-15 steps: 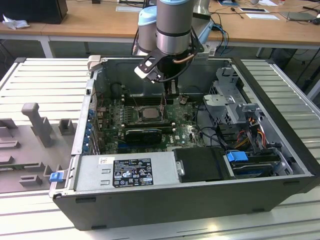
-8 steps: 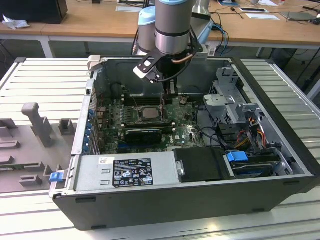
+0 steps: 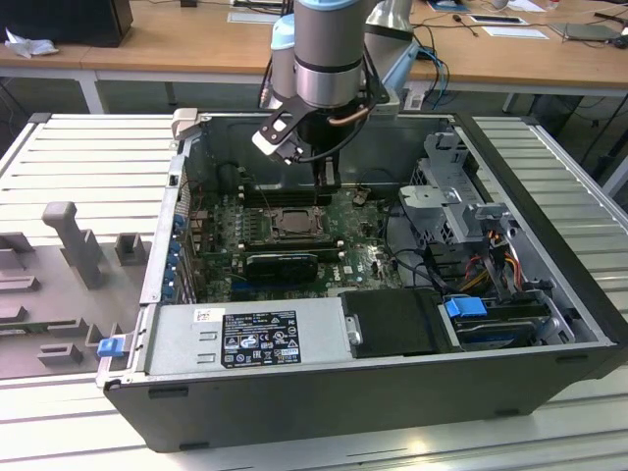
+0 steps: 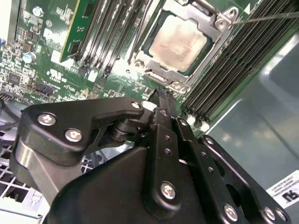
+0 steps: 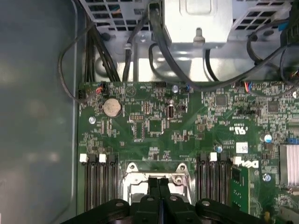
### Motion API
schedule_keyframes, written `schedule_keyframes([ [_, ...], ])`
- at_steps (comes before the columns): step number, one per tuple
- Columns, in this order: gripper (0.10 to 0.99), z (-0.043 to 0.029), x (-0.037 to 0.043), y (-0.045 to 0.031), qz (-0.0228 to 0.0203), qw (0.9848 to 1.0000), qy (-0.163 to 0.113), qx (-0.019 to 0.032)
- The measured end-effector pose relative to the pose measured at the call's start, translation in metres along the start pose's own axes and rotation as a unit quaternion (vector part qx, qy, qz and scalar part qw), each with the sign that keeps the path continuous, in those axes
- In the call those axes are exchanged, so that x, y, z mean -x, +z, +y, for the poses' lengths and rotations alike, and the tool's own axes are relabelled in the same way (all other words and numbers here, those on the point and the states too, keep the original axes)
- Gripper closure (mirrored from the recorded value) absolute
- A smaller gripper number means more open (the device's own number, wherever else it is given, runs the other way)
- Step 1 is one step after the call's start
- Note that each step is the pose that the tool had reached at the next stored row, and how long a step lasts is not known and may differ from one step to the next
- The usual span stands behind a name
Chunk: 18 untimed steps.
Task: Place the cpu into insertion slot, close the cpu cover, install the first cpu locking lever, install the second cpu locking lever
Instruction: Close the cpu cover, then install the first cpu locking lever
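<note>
My jaws are clenched on nothing, just above the chip's socket.

I reach down into the open computer case point(image 3: 549, 196) with my gripper point(image 5: 159, 181) pointing at the green board point(image 5: 154, 126). Both wrist views show my two black fingers point(image 4: 161, 100) pressed flat together with nothing between them. The chip point(image 4: 177, 42) lies flat in the socket point(image 3: 292, 224), its pale face up. The silver cover point(image 4: 161, 77) is down around the chip, framing its edges. My fingertips hang near the cover's edge; I cannot tell whether they touch it. A thin metal lever point(image 4: 266, 17) runs out from one corner of the cover. Black memory slots point(image 5: 100, 182) flank the socket on both sides, and a button battery point(image 5: 112, 108) sits farther off on the board.
</note>
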<state>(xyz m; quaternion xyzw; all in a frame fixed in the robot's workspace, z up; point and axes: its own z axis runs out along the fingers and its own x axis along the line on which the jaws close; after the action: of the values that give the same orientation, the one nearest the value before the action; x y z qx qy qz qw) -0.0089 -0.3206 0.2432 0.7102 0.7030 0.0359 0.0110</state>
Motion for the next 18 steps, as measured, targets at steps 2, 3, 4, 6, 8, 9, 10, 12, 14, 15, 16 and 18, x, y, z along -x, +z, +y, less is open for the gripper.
schedule_keyframes([
  [2, 0.98, -0.0058, 0.0002, 0.0045, 0.0, 1.0, 0.0, 0.0001],
  [3, 0.98, -0.0078, 0.0002, 0.0059, 0.001, 1.0, 0.0, -0.0001],
  [4, 0.98, -0.0122, 0.0002, 0.0068, 0.0025, 1.0, 0.0, -0.0001],
  [6, 0.98, -0.0244, 0.0003, 0.0068, 0.0038, 1.0, 0.0, -0.0001],
  [8, 0.98, -0.0294, 0.0003, 0.0066, 0.0046, 1.0, 0.001, 0.0],
  [9, 0.98, -0.0307, 0.0003, 0.0066, 0.005, 1.0, 0.001, -0.0001],
  [10, 0.98, -0.0316, 0.0003, 0.0065, 0.0053, 1.0, 0.001, 0.0],
  [12, 0.98, -0.0336, 0.0004, 0.0064, 0.0063, 1.0, 0.001, -0.0001],
  [14, 0.98, -0.0359, 0.0004, 0.0063, 0.007, 1.0, 0.001, -0.0001],
  [15, 0.98, -0.0359, 0.0004, 0.0063, 0.007, 1.0, 0.001, 0.0],
  [16, 0.98, -0.0362, 0.0004, 0.0062, 0.007, 1.0, 0.001, -0.0001],
  [18, 0.98, -0.0358, 0.0002, 0.0002, 0.007, 1.0, 0.001, 0.0],
])
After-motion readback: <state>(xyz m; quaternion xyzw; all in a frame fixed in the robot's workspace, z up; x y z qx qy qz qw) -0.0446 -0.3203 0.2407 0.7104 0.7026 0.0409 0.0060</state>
